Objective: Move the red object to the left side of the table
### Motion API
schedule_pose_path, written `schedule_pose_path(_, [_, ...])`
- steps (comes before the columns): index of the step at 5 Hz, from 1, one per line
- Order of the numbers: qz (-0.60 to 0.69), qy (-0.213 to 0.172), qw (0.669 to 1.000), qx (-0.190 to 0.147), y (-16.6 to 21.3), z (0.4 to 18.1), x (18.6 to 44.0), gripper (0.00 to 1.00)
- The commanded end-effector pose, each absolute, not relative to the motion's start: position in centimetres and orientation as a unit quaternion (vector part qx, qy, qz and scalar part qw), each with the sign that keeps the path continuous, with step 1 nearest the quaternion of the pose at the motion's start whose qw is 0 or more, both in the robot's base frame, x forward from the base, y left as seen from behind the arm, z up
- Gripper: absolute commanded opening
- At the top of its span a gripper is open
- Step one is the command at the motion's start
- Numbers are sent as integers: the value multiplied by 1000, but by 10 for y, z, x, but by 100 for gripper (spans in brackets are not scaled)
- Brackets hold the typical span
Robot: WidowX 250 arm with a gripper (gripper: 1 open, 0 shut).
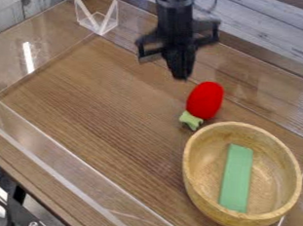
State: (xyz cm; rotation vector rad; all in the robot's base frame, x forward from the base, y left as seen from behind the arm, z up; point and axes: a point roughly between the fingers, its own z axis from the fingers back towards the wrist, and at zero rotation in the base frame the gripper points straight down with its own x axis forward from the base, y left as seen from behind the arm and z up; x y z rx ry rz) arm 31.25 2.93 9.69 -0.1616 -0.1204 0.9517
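Red toy fruit (pixel 205 100) on brown table (pixel 96 106), below the black claw (pixel 179 51).

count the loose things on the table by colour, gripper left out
red: 1, the toy fruit with a green stem end
brown: 1, the round wooden bowl
green: 1, the flat block in the bowl
total: 3

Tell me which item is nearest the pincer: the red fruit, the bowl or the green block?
The red fruit, lying just above the bowl; the green block is farther off, inside it.
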Motion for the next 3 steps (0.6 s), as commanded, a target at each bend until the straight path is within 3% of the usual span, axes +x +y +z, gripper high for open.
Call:
schedule_pose_path(1, [444, -99, 885, -100, 39, 131, 329, 0])
schedule_pose_path(2, [425, -95, 895, -96, 39, 120, 330, 100])
schedule_pose_path(3, [409, -89, 904, -93, 39, 110, 331, 100])
